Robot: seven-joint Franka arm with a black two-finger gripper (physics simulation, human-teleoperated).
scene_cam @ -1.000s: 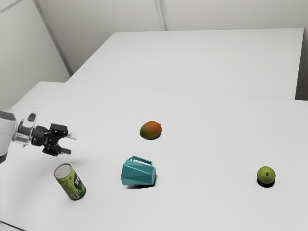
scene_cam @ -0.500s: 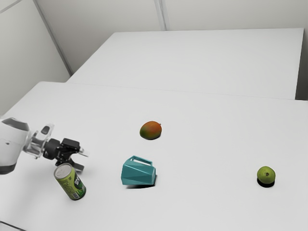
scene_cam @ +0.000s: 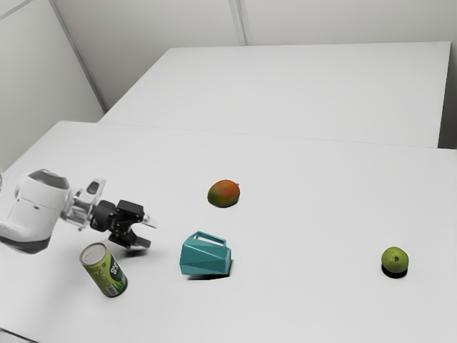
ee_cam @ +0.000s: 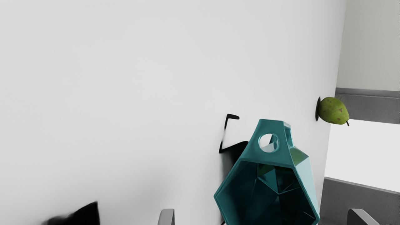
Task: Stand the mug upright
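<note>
before the spread hand (scene_cam: pixel 151 234) lies the mug (scene_cam: pixel 204 258), long axis level, mouth facing it.

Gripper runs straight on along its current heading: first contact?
Most likely the mug. It lies on its side ahead of the open gripper, mouth facing it. In the wrist view it sits between the two fingers, so they may straddle it; depth and height are hard to judge.

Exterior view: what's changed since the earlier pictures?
The gripper has moved toward the exterior view's right, closer to the mug. Its fingers are open; nothing taken hold of or let go. The mug, still on its side, the can, mango and pear stayed put.
</note>
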